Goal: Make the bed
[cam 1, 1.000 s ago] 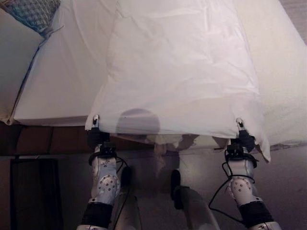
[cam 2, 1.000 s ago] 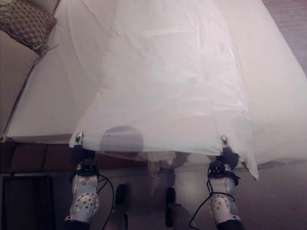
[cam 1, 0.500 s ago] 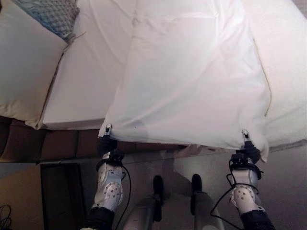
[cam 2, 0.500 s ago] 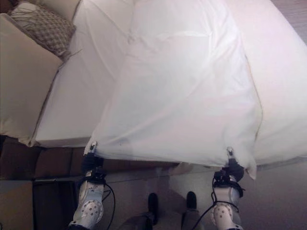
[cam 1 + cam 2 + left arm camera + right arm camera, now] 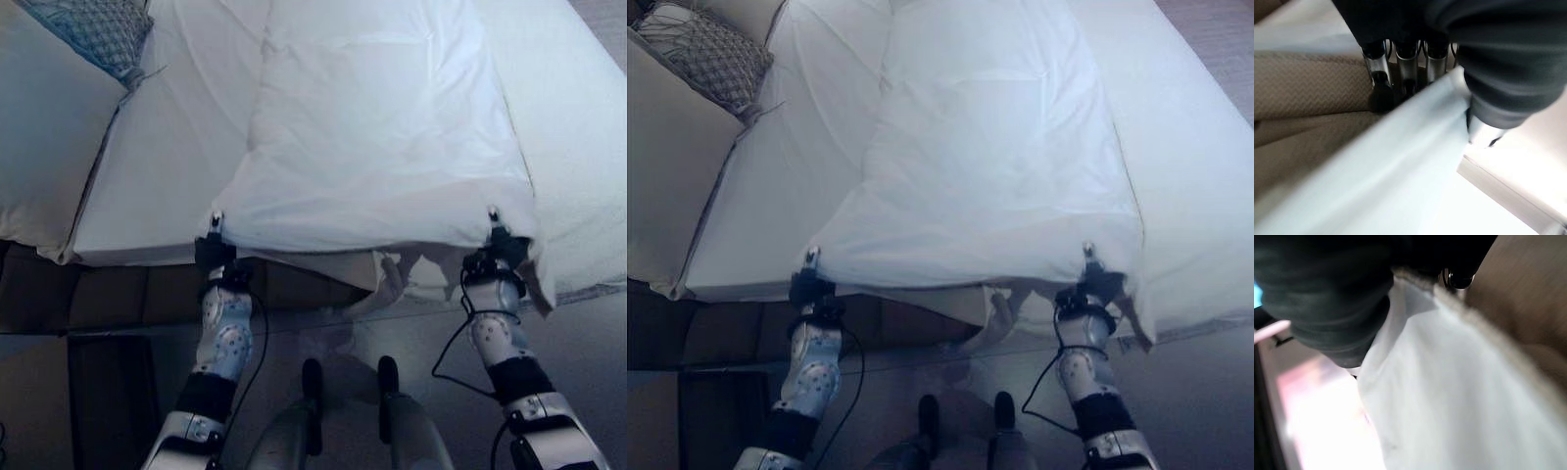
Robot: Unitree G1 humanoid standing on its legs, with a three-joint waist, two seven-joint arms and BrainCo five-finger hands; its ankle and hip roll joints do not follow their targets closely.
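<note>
Left hand (image 5: 213, 253): pinching the sheet's near left corner, fingers curled under the cloth, thumb on top.
Right hand (image 5: 497, 257): gripping the near right corner, cloth wrapped over it.
Sheet (image 5: 377, 137): white, held stretched between both hands, lying along the bed.
Bed (image 5: 157, 147): white mattress, sheet's near edge at its foot.
Pillows (image 5: 44, 137): at the far left; a patterned one (image 5: 93, 29) beyond.

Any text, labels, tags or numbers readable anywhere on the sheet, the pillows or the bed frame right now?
None: no word, label, number or sign can be read in these views.
White sheet, pinched at its near edge by the left hand and the right hand: plain, no tag showing.
Patterned cushion: a woven pattern, no lettering.
Plain pillow: nothing printed.
Brown bed base: no markings.
</note>
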